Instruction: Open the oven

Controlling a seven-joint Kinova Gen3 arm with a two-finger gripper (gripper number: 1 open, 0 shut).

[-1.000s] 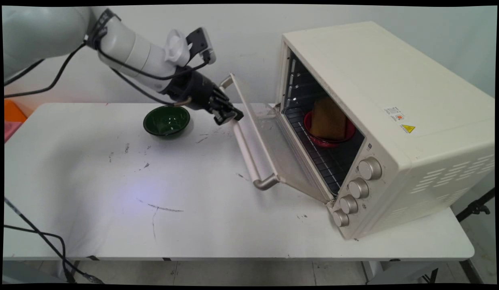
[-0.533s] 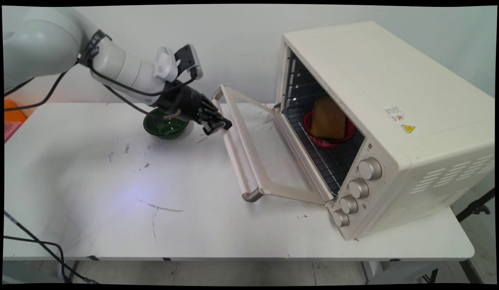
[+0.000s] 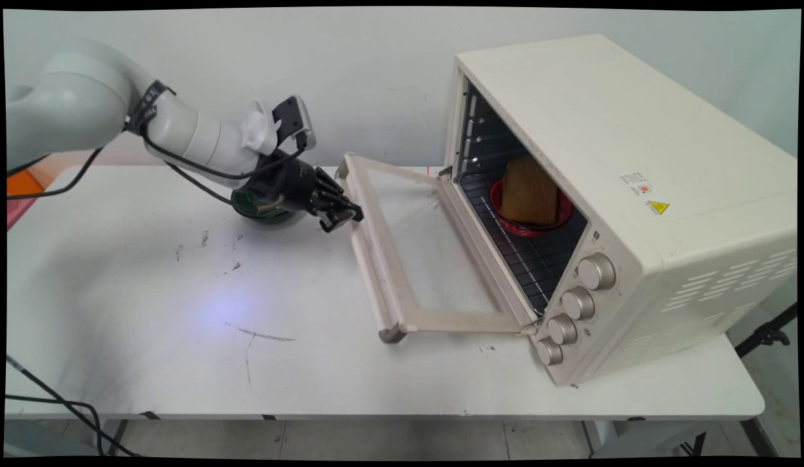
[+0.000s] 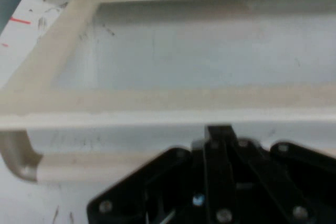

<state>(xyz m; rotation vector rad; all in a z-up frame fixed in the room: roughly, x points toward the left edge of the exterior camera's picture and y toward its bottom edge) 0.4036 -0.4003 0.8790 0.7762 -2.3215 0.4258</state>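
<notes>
Fingers of the gripper (image 3: 342, 219) look pinched narrow, pressed against the handle (image 3: 371, 272) of the oven door (image 3: 428, 259), which lies almost flat above the table (image 3: 149, 311); steady contact on that bar seems wise. Behind the wrist sits a green bowl (image 3: 246, 207), contents hidden; inside the oven (image 3: 603, 130), a red bowl (image 3: 564, 214) holds bread (image 3: 530, 191).

We see our white arm (image 3: 181, 133) reach in from the upper left, sloping down toward the right, black cables (image 3: 201, 170) looped along it. Our black gripper (image 3: 342, 216) sits low at its end, fingers pressed together in the hand view, pointing right.
</notes>
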